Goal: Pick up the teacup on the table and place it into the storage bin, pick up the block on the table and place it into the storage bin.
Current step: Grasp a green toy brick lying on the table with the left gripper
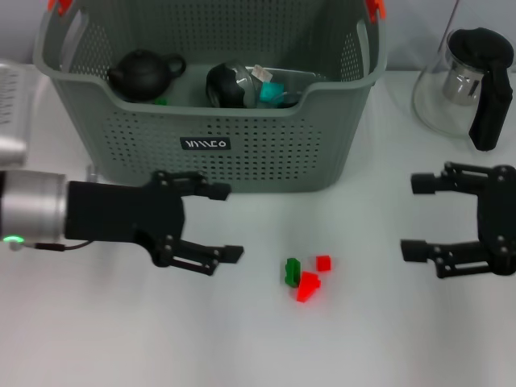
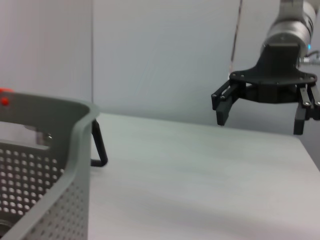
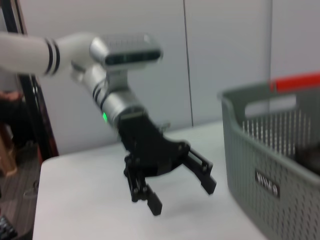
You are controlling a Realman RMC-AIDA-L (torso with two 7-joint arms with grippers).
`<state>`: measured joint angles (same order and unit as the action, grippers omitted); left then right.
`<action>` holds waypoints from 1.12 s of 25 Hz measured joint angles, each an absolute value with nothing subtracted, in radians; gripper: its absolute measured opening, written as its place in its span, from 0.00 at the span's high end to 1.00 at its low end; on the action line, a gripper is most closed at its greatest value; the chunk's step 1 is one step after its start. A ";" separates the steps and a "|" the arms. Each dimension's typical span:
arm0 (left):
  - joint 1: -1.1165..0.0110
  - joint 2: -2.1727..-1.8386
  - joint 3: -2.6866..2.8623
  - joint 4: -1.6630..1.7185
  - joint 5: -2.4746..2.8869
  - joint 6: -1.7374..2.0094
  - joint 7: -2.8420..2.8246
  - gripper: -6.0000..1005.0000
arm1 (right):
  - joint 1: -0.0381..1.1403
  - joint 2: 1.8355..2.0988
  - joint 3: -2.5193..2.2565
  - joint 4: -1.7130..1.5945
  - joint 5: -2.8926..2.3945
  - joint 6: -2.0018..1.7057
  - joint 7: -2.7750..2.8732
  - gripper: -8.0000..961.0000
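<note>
The grey perforated storage bin (image 1: 322,153) stands at the back middle of the table. Inside it lie a black teapot (image 1: 141,74) and a dark glossy teacup (image 1: 228,85). A small cluster of red and green blocks (image 1: 305,278) sits on the table in front of the bin. My left gripper (image 1: 229,222) hovers open just left of the blocks, holding nothing. My right gripper (image 1: 413,216) is open and empty to their right. The left wrist view shows the right gripper (image 2: 260,122) and the bin's corner (image 2: 75,150). The right wrist view shows the left gripper (image 3: 183,197) beside the bin (image 3: 270,150).
A glass pot with a black lid and handle (image 1: 470,81) stands at the back right, behind the right gripper. A teal item (image 1: 272,92) lies in the bin next to the teacup. A light grey object (image 1: 12,105) sits at the far left edge.
</note>
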<state>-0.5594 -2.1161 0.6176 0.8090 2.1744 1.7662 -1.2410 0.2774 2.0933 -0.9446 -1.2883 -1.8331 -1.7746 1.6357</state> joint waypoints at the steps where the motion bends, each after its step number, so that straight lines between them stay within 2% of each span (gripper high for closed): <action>1: -0.567 -2.117 0.642 0.808 2.174 1.751 -1.245 0.08 | 0.291 2.093 -0.921 -1.281 -1.864 -1.793 1.644 0.02; 9: -0.630 -2.142 0.924 0.806 2.175 1.557 -1.315 0.08 | 0.367 2.092 -0.869 -1.238 -2.042 -1.858 1.682 0.02; 28: -0.696 -2.170 1.275 0.824 2.249 1.265 -1.364 0.08 | 0.383 2.094 -0.830 -1.199 -2.051 -1.862 1.755 0.02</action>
<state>-0.6960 -2.1702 1.2748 0.8241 2.2494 1.2652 -1.3640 0.3835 2.0943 -0.8296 -1.1989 -2.0510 -1.8616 1.7546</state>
